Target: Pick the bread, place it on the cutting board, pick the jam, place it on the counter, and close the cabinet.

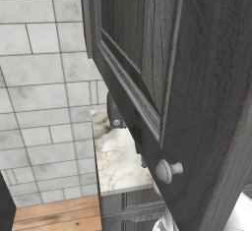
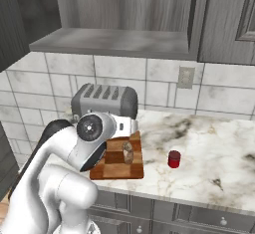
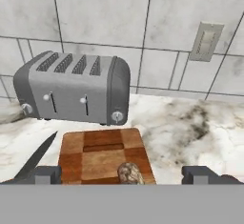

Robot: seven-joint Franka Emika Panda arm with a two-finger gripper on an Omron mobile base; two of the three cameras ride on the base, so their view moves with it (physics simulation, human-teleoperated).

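The bread [image 2: 128, 152] lies on the checkered cutting board [image 2: 115, 167], right of its middle; in the hand view the bread [image 3: 130, 173] sits low in the picture. The jam [image 2: 174, 159], a small red jar, stands on the marbled counter [image 2: 214, 148] to the right of the board. My gripper [image 3: 124, 175] hovers open above the board, its fingertips [image 3: 47, 174] wide apart on either side of the bread and not touching it. The cabinet [image 2: 114, 41] stands open, its dark door [image 1: 197, 77] with a round knob [image 1: 169, 170] swung out towards the left base camera.
A grey four-slot toaster [image 3: 76, 87] stands against the tiled wall behind the board. A black-handled knife [image 3: 35, 158] lies left of the board. A wall outlet [image 3: 205, 42] sits at the upper right. Shut cabinet doors [image 2: 229, 19] hang to the right. Drawer fronts [image 2: 164, 213] run below the counter.
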